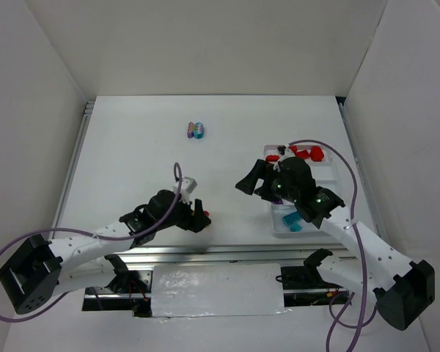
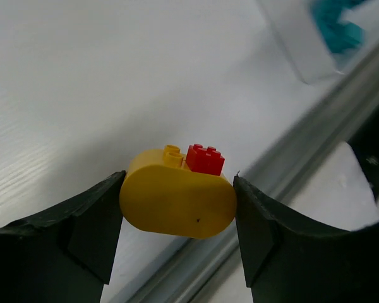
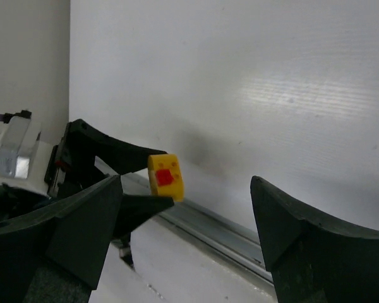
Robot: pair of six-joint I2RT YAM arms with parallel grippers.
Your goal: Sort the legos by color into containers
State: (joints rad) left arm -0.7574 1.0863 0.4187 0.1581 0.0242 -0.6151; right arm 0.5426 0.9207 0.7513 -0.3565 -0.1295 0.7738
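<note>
Pinching a yellow brick by its two rounded ends, the left gripper is holding it low over the table, close to the metal rail at the near edge. Both fingers are pressing against the brick's curved ends. A small red brick is sitting stuck on the yellow one's studded face, beside a bare yellow stud. The right gripper is hanging with its jaws spread wide and nothing between them, reaching out from above the tray toward the left arm. Its wrist camera is looking straight at the yellow-and-red pair in the other gripper's grasp. The tray is lying on the right side of the table, partly hidden under the right arm. Red bricks are lying at its far end and teal bricks at its near end. A small multicoloured cluster is sitting alone on the far part of the table, well apart from both grippers and the tray.
</note>
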